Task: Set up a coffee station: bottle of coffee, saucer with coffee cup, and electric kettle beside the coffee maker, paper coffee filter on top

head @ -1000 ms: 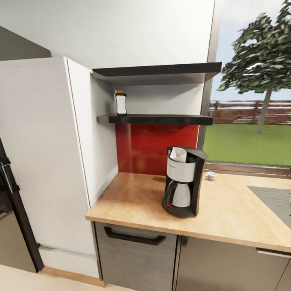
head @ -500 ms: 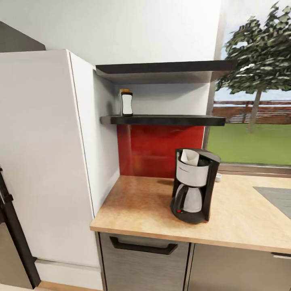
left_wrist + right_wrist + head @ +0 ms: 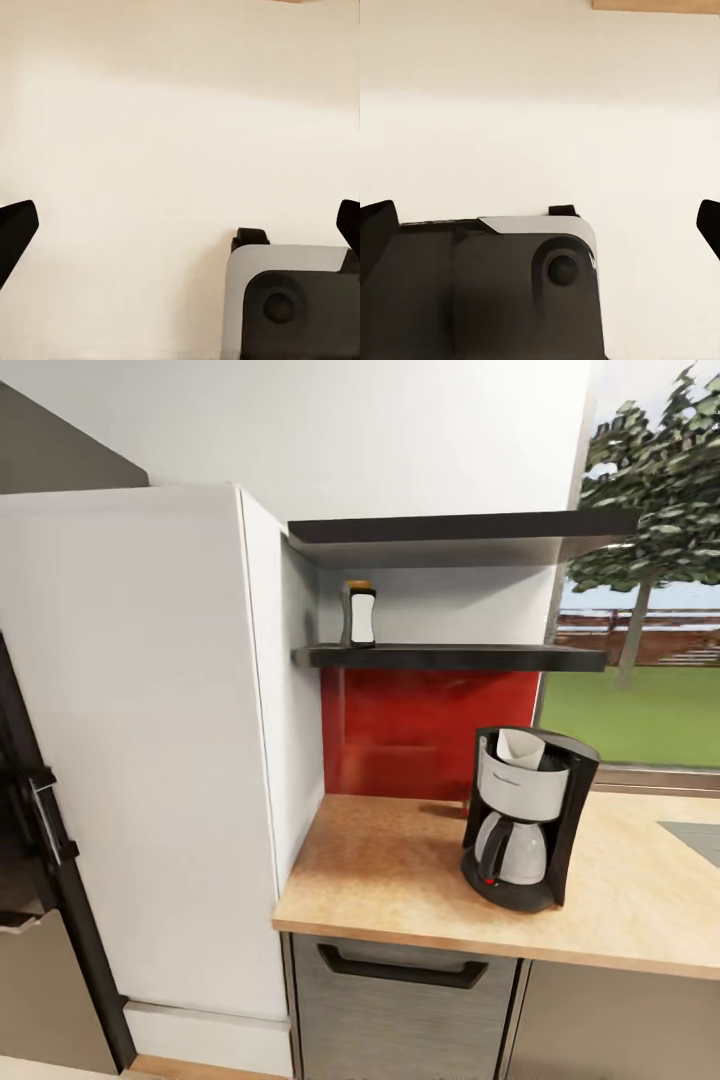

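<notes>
A tall white cabinet stands beside the wooden countertop, where the coffee maker sits with a paper filter in its top and a carafe below. The bottle of coffee stands upright on the lower dark shelf. The left gripper and right gripper both hang over pale floor, fingers spread wide and empty.

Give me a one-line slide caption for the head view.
Coffee maker holding a paper filter on the wooden countertop; bottle of coffee on the shelf.
</notes>
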You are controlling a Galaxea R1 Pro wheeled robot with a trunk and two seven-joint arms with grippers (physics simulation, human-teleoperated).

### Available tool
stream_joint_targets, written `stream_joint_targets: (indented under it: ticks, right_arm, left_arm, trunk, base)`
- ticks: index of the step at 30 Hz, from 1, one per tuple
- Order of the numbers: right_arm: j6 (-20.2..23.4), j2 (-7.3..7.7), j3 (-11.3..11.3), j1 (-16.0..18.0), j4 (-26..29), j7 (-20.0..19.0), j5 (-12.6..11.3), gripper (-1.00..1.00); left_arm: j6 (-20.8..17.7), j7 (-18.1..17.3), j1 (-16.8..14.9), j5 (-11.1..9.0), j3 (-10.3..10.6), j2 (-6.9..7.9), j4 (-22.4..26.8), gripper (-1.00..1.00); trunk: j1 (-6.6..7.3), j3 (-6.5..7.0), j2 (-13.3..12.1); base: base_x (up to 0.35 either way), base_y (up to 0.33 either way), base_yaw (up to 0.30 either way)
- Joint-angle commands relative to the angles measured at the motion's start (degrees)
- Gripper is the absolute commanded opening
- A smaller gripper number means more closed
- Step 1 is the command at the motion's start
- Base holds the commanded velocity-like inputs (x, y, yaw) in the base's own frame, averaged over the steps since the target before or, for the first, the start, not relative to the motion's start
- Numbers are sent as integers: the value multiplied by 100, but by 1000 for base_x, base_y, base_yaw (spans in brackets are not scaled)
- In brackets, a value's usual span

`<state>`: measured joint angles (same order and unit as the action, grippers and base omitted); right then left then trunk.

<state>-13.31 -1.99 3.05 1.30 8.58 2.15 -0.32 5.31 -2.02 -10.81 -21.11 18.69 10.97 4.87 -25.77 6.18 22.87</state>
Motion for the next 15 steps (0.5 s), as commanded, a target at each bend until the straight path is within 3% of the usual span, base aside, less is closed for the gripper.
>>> stream_joint_targets:
  ticks: [1,15]
  right_arm:
    - [-22,-3,29,2,-5,8,-2,100]
    - [-38,-3,21,2,3,7,16,100]
  left_arm:
    - [-38,504,0,-55,52,13,-199,100]
    - [-79,594,0,-51,65,6,-461,100]
  trunk:
    - [-2,-3,5]
    - [-2,-3,5]
  base:
    - [-26,336,0]
    - [7,336,0]
